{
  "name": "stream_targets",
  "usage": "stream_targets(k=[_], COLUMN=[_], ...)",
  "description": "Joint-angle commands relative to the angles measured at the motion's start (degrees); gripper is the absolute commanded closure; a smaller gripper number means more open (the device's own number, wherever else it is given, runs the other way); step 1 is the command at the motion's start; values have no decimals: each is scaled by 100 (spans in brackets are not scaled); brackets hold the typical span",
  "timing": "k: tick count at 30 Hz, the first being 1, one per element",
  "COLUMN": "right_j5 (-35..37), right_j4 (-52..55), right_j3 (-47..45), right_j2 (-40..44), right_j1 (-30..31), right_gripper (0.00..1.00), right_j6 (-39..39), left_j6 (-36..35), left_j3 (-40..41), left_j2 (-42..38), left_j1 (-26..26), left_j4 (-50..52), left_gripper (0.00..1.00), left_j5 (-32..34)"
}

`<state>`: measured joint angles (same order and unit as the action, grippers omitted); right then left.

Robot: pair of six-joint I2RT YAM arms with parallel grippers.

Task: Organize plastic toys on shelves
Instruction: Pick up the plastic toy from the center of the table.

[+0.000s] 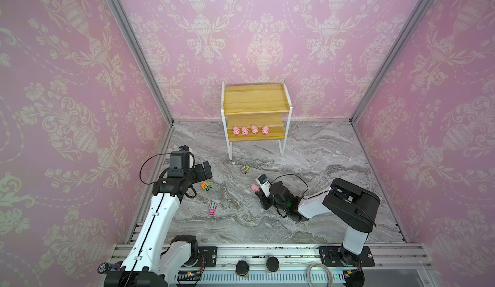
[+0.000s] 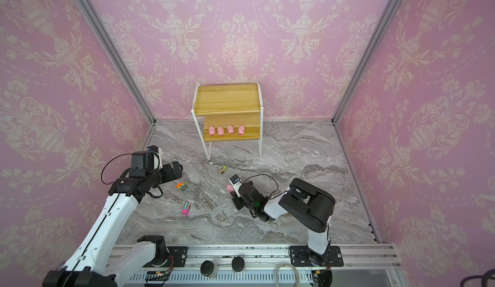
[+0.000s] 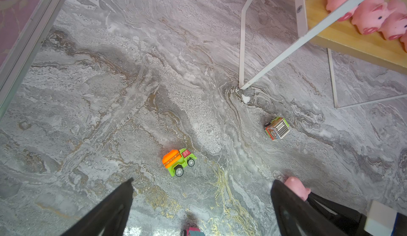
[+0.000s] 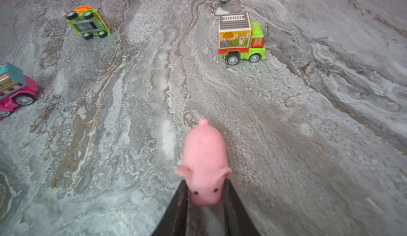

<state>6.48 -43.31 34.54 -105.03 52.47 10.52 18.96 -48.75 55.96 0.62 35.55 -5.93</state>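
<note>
My right pincer [image 4: 205, 182] is pinched narrow on the head of a small pink plastic pig [image 4: 203, 149], one finger against each cheek. The pig's body points away from me, low on the grey marble-patterned desk [image 1: 321, 151]. Gripping the head should leave the feet free to land first, I judge. The pig belongs on the two-tier rack of yellowish wooden boards on a thin white frame [image 1: 255, 95] by the back wall, where four matching pink pigs [image 1: 244, 130] stand in a row on the lower board, with room at the right end. My left pincer [image 3: 202, 181] hangs wide open and empty near an orange-and-green toy truck [image 3: 178, 162] lying on its side. A brown-and-green truck [image 1: 245, 169] and a pink-and-blue truck [image 1: 212, 208] wait on the desk, well apart.
</note>
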Motion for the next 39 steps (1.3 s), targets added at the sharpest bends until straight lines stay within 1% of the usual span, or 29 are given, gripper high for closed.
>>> stream_targets(k=[1,7,10,14,23,29,34,39], right_j5=[-34,23,99,322,1531,2256,2509,2682], right_j4=[-195,65,417,973,2544,3342,3574,3745], right_j3=[-33,-44,12,133,821,1503,1954,2295], right_j2=[-51,495,867,1407,2304,2340,2145,1974], right_j1=[-28,-35,-32,-34,-30,-125,-269,-394], right_gripper=[78,87,89,90,91,90,90,91], right_j6=[13,15,13,24,252,512,709,858], left_j6=[-95,-90,-88,-84,-94,-155,-263,-456], left_j3=[50,50,50,50,48,100,233,299], left_j2=[20,6,-7,-40,-123,-241,-449,-742], left_j1=[52,52,53,61,149,402,684,1213], left_j4=[-4,-9,-26,-31,-57,-216,-490,-708], left_gripper=[1,1,1,1,1,1,1,1], left_j5=[-100,-101,-127,-171,-218,-446,-670,-669])
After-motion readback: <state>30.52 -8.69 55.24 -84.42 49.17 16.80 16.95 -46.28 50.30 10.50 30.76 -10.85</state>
